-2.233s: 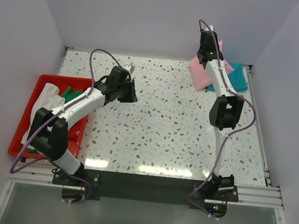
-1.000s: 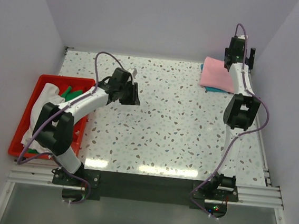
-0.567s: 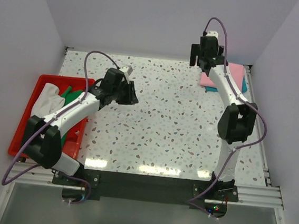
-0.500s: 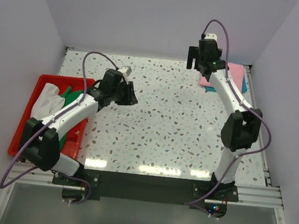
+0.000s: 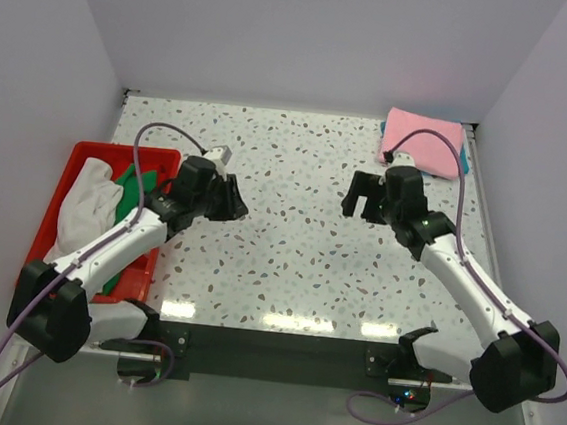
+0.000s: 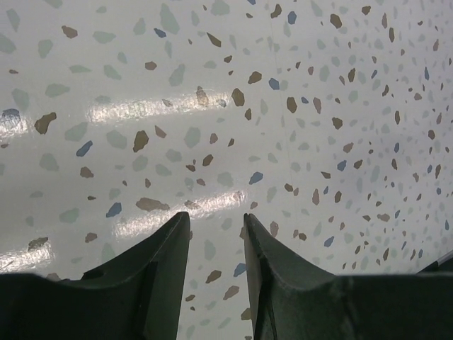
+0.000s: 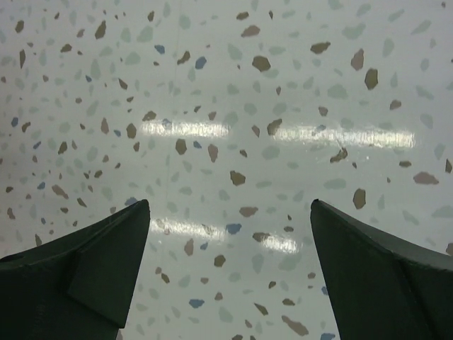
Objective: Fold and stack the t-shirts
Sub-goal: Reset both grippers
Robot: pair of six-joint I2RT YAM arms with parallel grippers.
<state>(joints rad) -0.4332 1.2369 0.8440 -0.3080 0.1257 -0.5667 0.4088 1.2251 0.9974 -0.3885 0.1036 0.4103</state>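
A folded light pink t-shirt (image 5: 423, 143) lies at the back right corner on a teal t-shirt (image 5: 464, 162), of which only a sliver shows. A crumpled white t-shirt (image 5: 81, 211) and a green t-shirt (image 5: 126, 175) lie in the red tray (image 5: 64, 163) at the left. My left gripper (image 5: 232, 204) (image 6: 216, 225) hovers over bare table just right of the tray, its jaws a little apart and holding nothing. Over the table in front of the pink shirt, my right gripper (image 5: 363, 195) (image 7: 230, 203) stands wide open and empty.
The speckled table (image 5: 300, 244) is walled in by white panels at the back and both sides. A metal rail (image 5: 280, 348) runs along the near edge, where the arm bases are bolted. Purple cables loop above both arms.
My right arm has swung from the back right stack forward and down to the table's middle right. My left arm has drawn slightly back toward the near left. Both grippers stay empty.
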